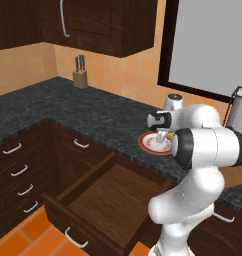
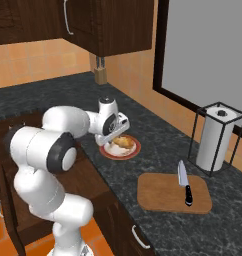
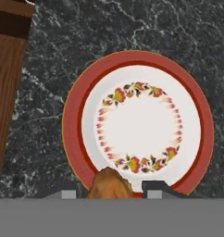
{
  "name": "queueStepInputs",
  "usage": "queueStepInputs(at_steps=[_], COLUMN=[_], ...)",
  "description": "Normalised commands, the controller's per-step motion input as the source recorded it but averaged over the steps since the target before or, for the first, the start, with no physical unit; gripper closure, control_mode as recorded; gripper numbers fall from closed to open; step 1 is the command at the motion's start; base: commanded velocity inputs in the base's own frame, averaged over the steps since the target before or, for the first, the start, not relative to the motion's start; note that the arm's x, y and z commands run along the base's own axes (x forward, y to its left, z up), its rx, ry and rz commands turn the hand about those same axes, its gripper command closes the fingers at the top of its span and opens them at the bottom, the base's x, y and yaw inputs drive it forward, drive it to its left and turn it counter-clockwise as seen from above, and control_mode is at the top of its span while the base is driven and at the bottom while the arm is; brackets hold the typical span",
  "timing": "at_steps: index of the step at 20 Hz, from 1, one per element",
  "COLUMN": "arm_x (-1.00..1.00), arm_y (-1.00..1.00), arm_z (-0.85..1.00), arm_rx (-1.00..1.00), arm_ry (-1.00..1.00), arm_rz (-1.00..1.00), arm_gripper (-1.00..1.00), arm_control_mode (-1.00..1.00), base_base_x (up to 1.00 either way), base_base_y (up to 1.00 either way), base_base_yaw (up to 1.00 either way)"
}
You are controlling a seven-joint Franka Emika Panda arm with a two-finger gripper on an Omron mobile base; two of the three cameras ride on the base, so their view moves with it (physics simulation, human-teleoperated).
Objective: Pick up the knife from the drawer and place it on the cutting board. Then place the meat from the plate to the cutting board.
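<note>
text: none readable in any view
labels/brands: none
numbers/signs: none
plate (image 3: 74,139): floral ring pattern only, centre of hand view, no lettering
paper towel roll (image 2: 216,137): blank, right of frame

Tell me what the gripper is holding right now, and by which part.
The gripper is closed on the meat, pinching the lump across its sides, above the plate.

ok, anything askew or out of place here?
Only the drawer, left pulled open and bare inside. The knife lies flat on the cutting board; the meat is between the jaws, over the plate. Nothing spilled.
</note>
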Motion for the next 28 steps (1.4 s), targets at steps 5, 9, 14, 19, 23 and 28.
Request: queueStepInputs(at_steps=[5, 9, 14, 19, 23, 28], arm_x=[-1.0, -0.97, -0.18, 0.09, -0.21, -0.02], arm_y=[-0.88, -1.0, -0.99, -0.77, -0.74, -0.28], arm_z=[0.02, 0.0, -0.13, -0.49, -0.31, -0.06], arm_rx=[0.0, 0.0, -0.03, 0.0, 0.0, 0.03], arm_ry=[0.0, 0.05, 0.21, 0.3, 0.14, 0.0], arm_rz=[-0.02, -0.07, -0.07, 0.0, 0.0, 0.03], arm_gripper=[1.0, 1.0, 1.0, 1.0, 1.0, -1.0], arm_control_mode=[-1.0, -1.0, -1.0, -1.0, -1.0, -1.0], base_base_x=[0.0, 0.0, 0.0, 0.0, 0.0, 0.0], base_base_y=[0.0, 0.0, 0.0, 0.0, 0.0, 0.0], base_base_yaw=[0.0, 0.0, 0.0, 0.0, 0.0, 0.0])
